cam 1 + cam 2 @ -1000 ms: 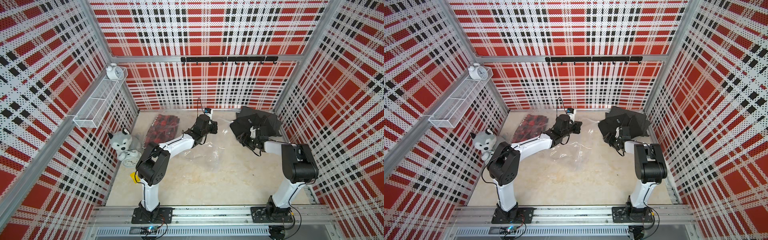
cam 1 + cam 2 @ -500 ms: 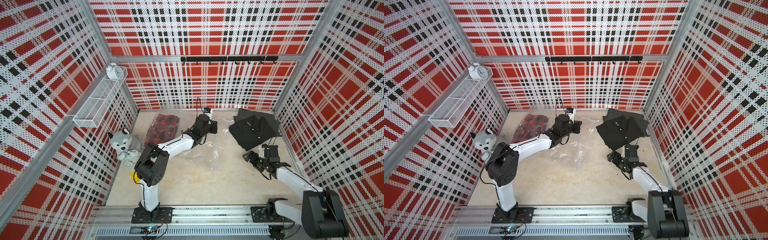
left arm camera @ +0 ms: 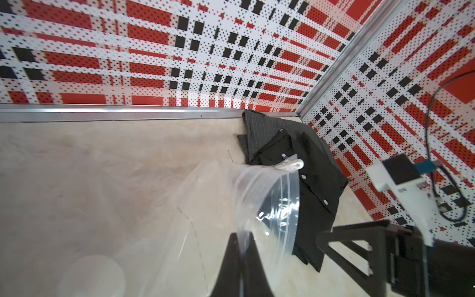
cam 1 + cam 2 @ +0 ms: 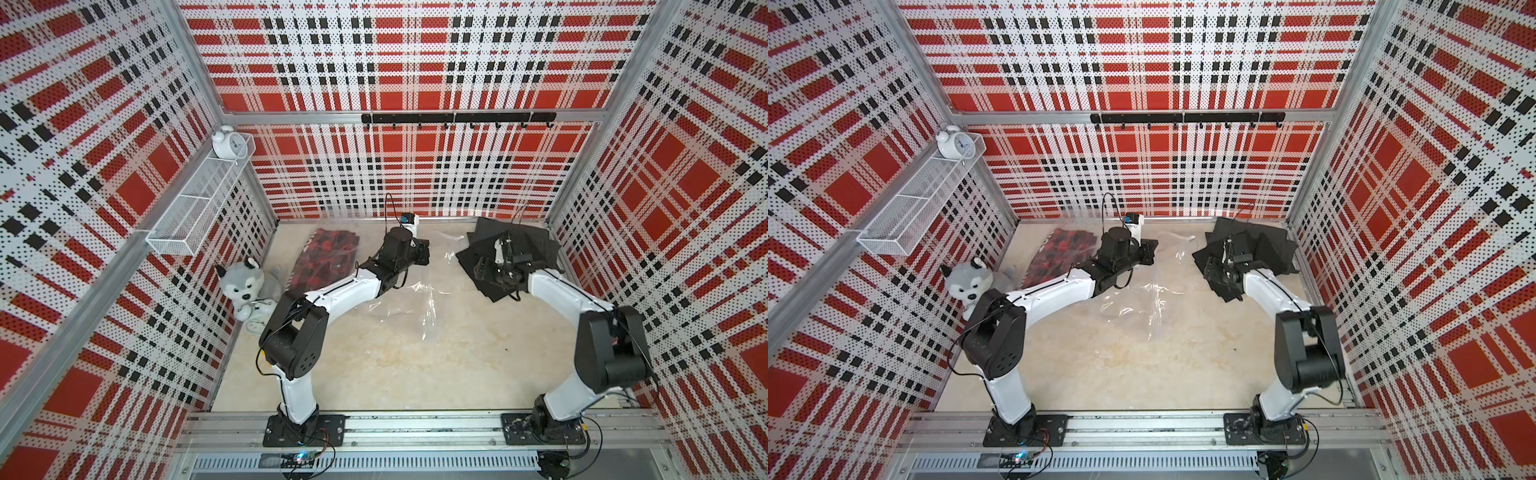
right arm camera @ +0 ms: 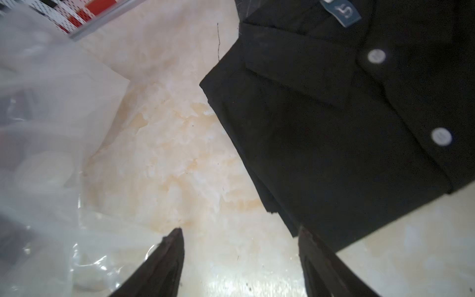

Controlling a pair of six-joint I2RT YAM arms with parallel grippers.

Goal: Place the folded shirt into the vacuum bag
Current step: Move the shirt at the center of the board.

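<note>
The vacuum bag [image 4: 424,299] [image 4: 1142,299] lies crinkled and transparent across the middle of the table. My left gripper [image 3: 243,239] [image 4: 424,253] is shut on the bag's [image 3: 257,195] zip edge and holds it up. The folded shirt [image 4: 536,245] [image 4: 1271,249] [image 3: 295,144] is black with white buttons and lies at the back right. My right gripper [image 5: 240,231] [image 4: 482,266] hovers open over bare table at the shirt's [image 5: 334,115] near corner, one finger right at the cloth edge. A blurred round white valve cap [image 5: 46,169] shows through the plastic.
A red patterned folded cloth [image 4: 328,257] lies at the back left. A plush husky [image 4: 243,282] and a small clock [image 4: 253,328] sit by the left wall. A wire shelf [image 4: 199,203] with a white alarm clock [image 4: 226,143] juts from that wall. A black hook rail [image 4: 457,118] crosses the back wall.
My right arm pulled back toward the front of the table, then reached out again to the black shirt's near corner. The left arm has shifted a little left and up, and the held bag edge with it.
</note>
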